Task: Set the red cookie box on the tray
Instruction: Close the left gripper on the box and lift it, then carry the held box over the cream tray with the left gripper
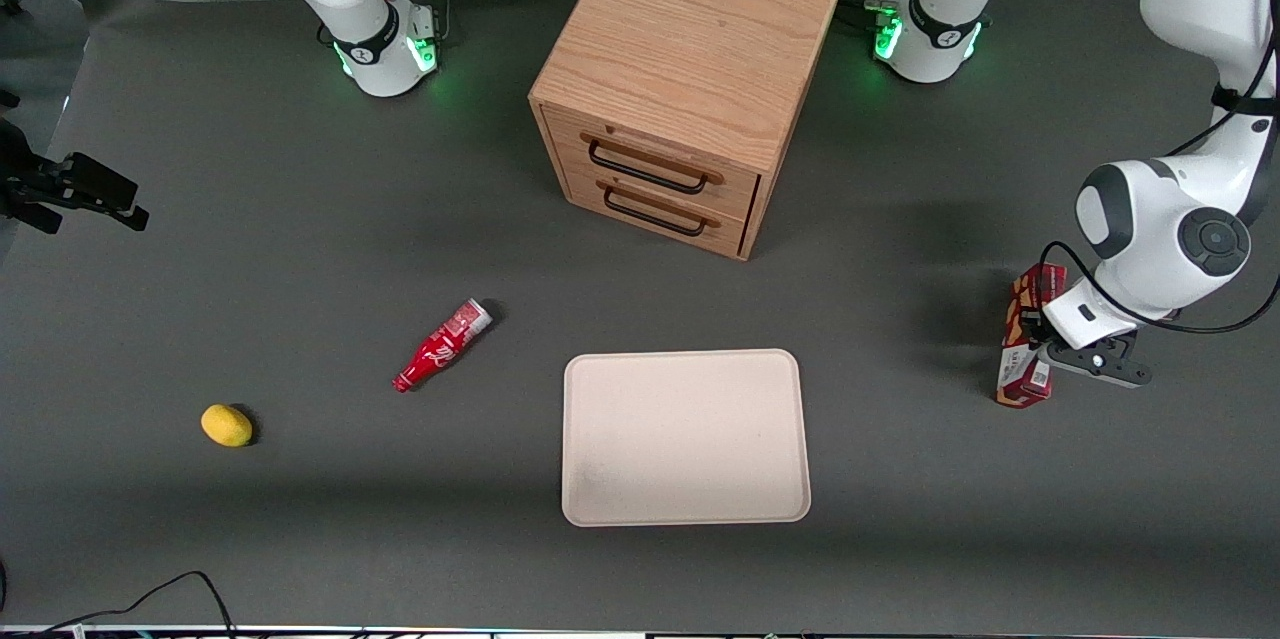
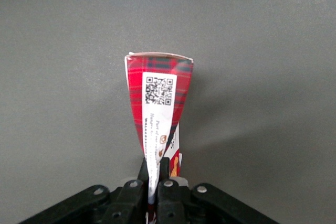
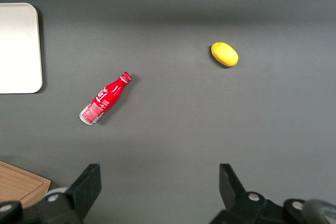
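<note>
The red cookie box (image 1: pixel 1028 334) (image 2: pixel 159 103) is held on its side, its long axis roughly level with the grey table. It is toward the working arm's end of the table, well apart from the tray. My gripper (image 1: pixel 1046 347) (image 2: pixel 156 164) is shut on it, the black fingers (image 2: pixel 164 167) pinching it flat near the middle of its length. I cannot tell whether its underside touches the table. The pale beige tray (image 1: pixel 685 437) (image 3: pixel 18 45) lies flat with nothing on it, in front of the cabinet and nearer the front camera.
A wooden two-drawer cabinet (image 1: pixel 680 79) stands at the middle of the table. Toward the parked arm's end lie a small red bottle (image 1: pixel 443 344) (image 3: pixel 104 99) and a yellow lemon-like object (image 1: pixel 227 425) (image 3: pixel 224 54). A black cable (image 1: pixel 170 587) runs along the near edge.
</note>
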`<state>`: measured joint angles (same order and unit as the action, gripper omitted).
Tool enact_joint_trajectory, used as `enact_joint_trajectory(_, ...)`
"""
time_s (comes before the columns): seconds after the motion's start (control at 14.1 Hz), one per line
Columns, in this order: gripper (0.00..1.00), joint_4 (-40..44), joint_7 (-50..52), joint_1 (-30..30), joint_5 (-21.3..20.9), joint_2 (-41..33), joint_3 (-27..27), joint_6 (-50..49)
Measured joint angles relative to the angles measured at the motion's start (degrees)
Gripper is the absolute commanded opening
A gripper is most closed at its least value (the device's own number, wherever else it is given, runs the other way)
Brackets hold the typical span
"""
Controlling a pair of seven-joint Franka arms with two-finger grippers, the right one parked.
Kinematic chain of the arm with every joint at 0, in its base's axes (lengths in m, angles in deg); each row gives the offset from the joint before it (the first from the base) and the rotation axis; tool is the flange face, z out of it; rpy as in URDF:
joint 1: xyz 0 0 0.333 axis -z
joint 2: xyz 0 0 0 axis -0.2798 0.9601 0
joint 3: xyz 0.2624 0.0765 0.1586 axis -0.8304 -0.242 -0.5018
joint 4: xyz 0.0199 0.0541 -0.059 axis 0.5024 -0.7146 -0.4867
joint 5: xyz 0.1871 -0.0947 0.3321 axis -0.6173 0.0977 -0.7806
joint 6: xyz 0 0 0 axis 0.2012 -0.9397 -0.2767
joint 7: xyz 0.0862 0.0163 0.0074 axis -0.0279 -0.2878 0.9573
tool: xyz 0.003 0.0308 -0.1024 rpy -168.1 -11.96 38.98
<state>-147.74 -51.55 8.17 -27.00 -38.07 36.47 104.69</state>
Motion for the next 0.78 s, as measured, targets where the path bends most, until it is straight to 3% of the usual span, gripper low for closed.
enact_joint_trajectory(0.28,0.00,1.6,0.0,0.0,0.0,-2.8,0.1,-2.7)
enact_joint_trajectory(0.5,0.00,8.0,0.1,0.0,0.3,-8.0,0.1,-17.4)
enact_joint_trajectory(0.78,0.00,22.8,1.3,0.0,0.4,-12.3,0.0,-38.3)
